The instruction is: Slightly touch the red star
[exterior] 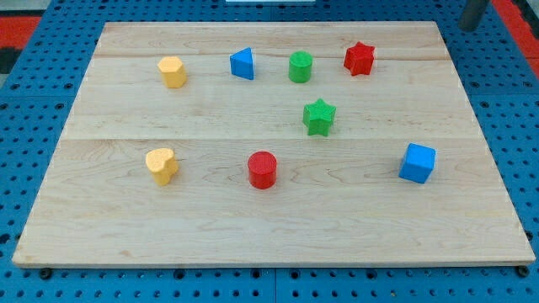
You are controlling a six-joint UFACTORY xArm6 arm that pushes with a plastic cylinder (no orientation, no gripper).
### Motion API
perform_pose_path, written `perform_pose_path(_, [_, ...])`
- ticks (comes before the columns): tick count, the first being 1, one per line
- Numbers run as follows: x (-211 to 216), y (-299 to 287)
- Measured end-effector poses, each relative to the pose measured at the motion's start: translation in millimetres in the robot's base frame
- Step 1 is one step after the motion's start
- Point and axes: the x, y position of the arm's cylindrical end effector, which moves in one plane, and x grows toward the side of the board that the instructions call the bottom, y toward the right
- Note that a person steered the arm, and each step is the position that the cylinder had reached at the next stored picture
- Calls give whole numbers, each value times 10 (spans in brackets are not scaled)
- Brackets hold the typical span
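Only the dark rod's lower end, my tip (472,25), shows at the view's top right corner, poised over the blue pegboard (505,101) just beyond the pale wooden board (253,219); with no gripper fitted, there is nothing to open or close, and the tip touches no block. Whether it rests at sliding height cannot be told from this angle.

Near the board's top right stands the small red plastic star (359,58), well to the view's left of the tip and slightly lower. Beside it, to the view's left, sit a green cylinder (301,66) and a blue triangular block (242,64); a yellow hexagonal block (172,71) lies farther left. A green star (319,117) sits below the red one. Along the lower row are a yellow heart-shaped block (161,166), a red cylinder (262,170) and a blue cube (417,163).

By these positions the approach appears barely begun. The next move calls for a leftward, slightly downward glide, slowing early so contact nudges rather than shoves the star toward the green cylinder.
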Motion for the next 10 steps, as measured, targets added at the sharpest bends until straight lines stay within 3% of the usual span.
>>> perform_pose_path(1, [12, 0])
perform_pose_path(2, [409, 0])
perform_pose_path(4, [1557, -748])
perform_pose_path(6, [1284, -1968])
perform_pose_path(8, [1130, -2432])
perform_pose_path(9, [873, -2539])
perform_pose_path(10, [797, -2057])
